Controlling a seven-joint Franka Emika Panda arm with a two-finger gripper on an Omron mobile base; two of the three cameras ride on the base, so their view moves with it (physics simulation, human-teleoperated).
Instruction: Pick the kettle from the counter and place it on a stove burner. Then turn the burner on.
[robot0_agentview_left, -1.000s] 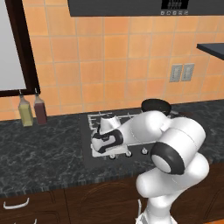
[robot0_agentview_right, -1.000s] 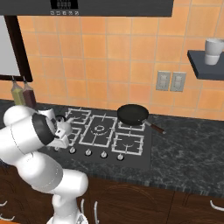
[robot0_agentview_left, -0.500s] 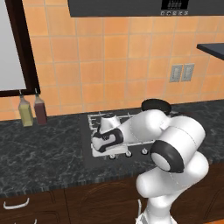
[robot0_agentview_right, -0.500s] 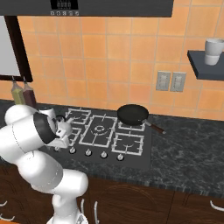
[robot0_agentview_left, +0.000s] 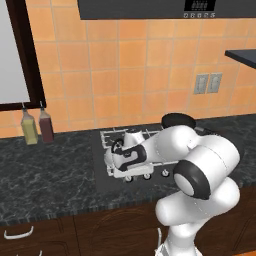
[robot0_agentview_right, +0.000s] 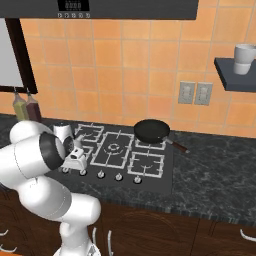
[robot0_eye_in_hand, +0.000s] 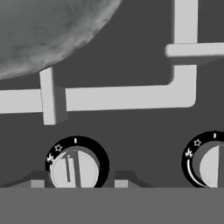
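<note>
The kettle (robot0_agentview_right: 63, 132) is seen resting on the front left burner grate (robot0_agentview_left: 117, 136), while the claw (robot0_eye_in_hand: 77, 183), its fingers apart, has been lowered around the knob (robot0_eye_in_hand: 74, 168), so turning comes next.

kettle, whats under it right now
The kettle sits on the pale wire grate of a stove burner on the black cooktop. The burner head beneath it is covered by the kettle's body. Below the grate sits a knob.

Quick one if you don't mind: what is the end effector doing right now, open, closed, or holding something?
End effector: open, its fingertips either side of the stove knob, holding nothing; the kettle sits on the burner.
</note>
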